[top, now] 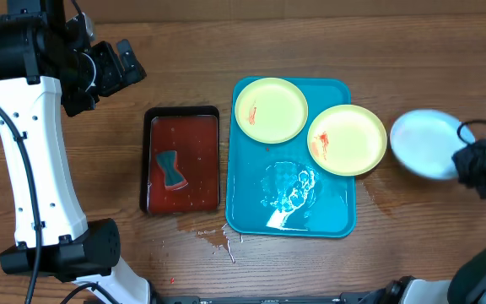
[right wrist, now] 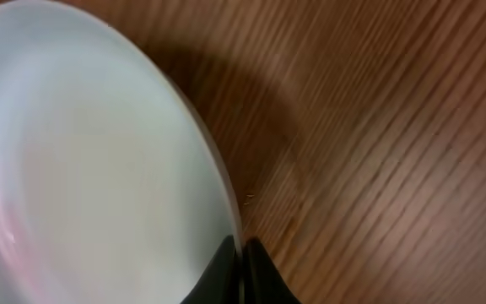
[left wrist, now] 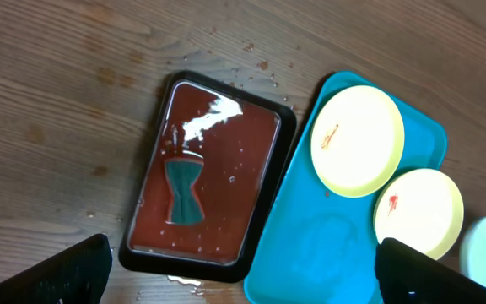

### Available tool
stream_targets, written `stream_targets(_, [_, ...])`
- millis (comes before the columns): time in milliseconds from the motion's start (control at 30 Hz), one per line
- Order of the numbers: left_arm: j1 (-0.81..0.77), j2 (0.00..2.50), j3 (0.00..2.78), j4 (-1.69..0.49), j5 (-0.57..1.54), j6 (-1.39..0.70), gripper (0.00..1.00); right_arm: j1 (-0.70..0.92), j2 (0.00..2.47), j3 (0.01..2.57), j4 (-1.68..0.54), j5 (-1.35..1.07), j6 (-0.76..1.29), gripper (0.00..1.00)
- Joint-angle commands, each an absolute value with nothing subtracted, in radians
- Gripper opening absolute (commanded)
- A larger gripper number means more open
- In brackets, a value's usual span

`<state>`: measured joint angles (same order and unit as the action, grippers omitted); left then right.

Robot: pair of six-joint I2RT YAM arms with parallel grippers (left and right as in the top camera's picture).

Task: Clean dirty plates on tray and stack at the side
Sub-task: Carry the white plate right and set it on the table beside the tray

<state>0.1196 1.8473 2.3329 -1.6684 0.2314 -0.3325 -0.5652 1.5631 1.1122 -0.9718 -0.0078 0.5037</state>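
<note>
Two pale yellow-green plates with red-orange smears lie on the turquoise tray (top: 251, 211): one at its back left (top: 271, 110), one at its back right (top: 347, 139), overhanging the rim. They also show in the left wrist view (left wrist: 357, 139) (left wrist: 418, 211). A third, clean whitish plate (top: 426, 143) is right of the tray. My right gripper (right wrist: 243, 253) is shut on its rim (right wrist: 99, 169) and holds it over the wood. My left gripper (left wrist: 243, 270) is open and empty, high at the back left.
A black-rimmed dark red tray (top: 181, 160) of liquid with a teal sponge (top: 171, 169) stands left of the turquoise tray. Clear water (top: 289, 198) lies in the turquoise tray's front half. Water is spilt on the wood (top: 218, 241) in front of both trays.
</note>
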Motion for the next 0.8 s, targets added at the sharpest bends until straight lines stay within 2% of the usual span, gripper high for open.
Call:
stream_targets(0, [0.119, 1.823, 2.352, -1.668, 0.226, -0.31, 1.0, -0.575, 1.561, 0.974, -0.879, 0.007, 0.533, 0.04])
stream_targets(167, [0.119, 1.823, 2.352, -1.668, 0.226, -0.31, 1.0, -0.521, 1.561, 0.875, -0.85, 0.011, 0.55, 0.06])
stream_targets(200, [0.119, 1.823, 2.352, -1.668, 0.226, -0.31, 1.0, -0.494, 1.56, 0.88, -0.864, 0.011, 0.546, 0.16])
stream_targets(300, [0.119, 1.823, 2.352, -1.668, 0.226, -0.31, 1.0, -0.448, 1.532, 0.931, -0.913, -0.005, 0.522, 0.33])
stream_targets(433, [0.119, 1.823, 2.352, -1.668, 0.226, -0.31, 1.0, -0.338, 1.399, 1.036, -0.943, -0.167, 0.326, 0.61])
stream_targets(533, [0.119, 1.823, 2.352, -1.668, 0.226, -0.31, 1.0, -0.245, 1.395, 1.028, -0.843, -0.231, 0.229, 0.63])
stream_targets(667, [0.119, 1.823, 2.352, -1.668, 0.226, -0.31, 1.0, -0.151, 1.489, 0.97, -0.671, -0.049, 0.228, 0.65])
stream_targets(700, [0.119, 1.823, 2.352, -1.668, 0.226, -0.31, 1.0, -0.131, 1.559, 0.961, -0.614, -0.056, 0.231, 0.64])
stream_targets(767, [0.119, 1.823, 2.352, -1.668, 0.226, -0.31, 1.0, -0.113, 1.639, 0.961, -0.572, -0.024, 0.231, 0.56])
